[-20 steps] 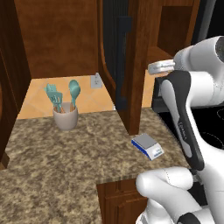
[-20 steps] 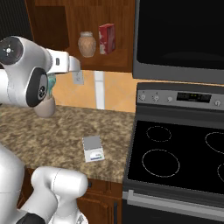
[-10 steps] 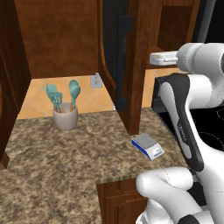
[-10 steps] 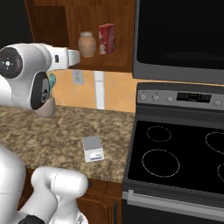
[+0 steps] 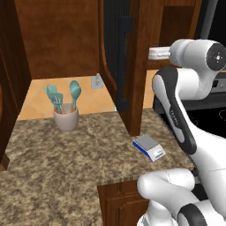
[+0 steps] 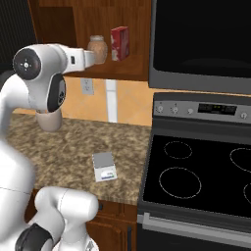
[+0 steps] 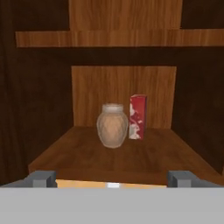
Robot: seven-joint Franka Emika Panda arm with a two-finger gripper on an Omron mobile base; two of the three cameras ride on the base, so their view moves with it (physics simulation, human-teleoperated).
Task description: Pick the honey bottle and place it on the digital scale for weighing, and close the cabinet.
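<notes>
Two jaws gape before honey bottle point(image 7: 113, 125).

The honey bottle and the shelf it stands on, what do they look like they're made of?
The honey bottle looks like glass or clear plastic: pale amber, slightly see-through, faint criss-cross texture; which one is unclear. The cabinet shelf looks like wood with a smooth brown finish: grain streaks run along its boards.

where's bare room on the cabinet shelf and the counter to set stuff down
Shelf: bare in front of and left of the honey bottle; crowded where the red box stands close on its right. Counter: open granite between the utensil cup and the digital scale.
</notes>
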